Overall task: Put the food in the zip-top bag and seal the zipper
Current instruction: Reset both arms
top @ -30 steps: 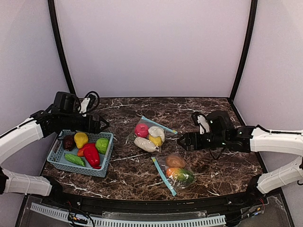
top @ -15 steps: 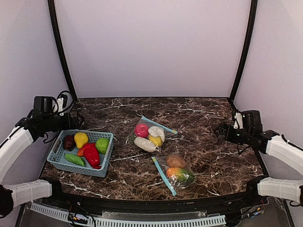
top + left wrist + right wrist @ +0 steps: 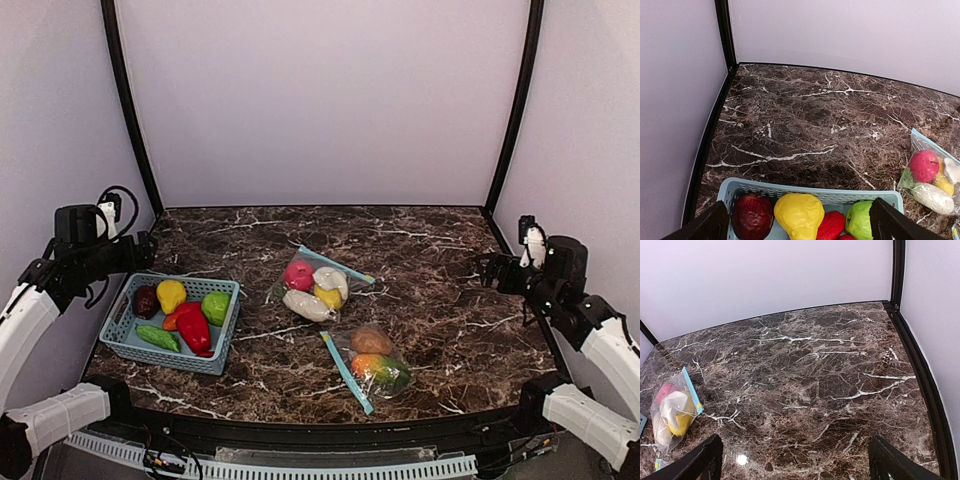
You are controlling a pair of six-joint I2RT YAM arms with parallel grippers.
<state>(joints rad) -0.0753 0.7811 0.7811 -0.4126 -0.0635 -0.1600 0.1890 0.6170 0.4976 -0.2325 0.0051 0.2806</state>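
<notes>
Pincers spread wide and empty: left pincer (image 3: pixel 799 227), right pincer (image 3: pixel 796 462), fingertips (image 3: pixel 707 227) cropped in wrist views.

I see a polished, marble-look table (image 3: pixel 440 330), glossy plastic food (image 3: pixel 193 327), a matt plastic lattice basket (image 3: pixel 160 358), and clear, crinkly film zip-top bags (image 3: pixel 312 292).

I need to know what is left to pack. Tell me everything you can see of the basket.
The basket is a pale teal plastic tray, rectangular, with lattice walls and a plain rim. It sits upright and flat at the left side of the table, slightly skewed to its edge. It holds six pieces of food: dark red, yellow, light green, orange, red and dark green. Only these and the table touch it.
</notes>
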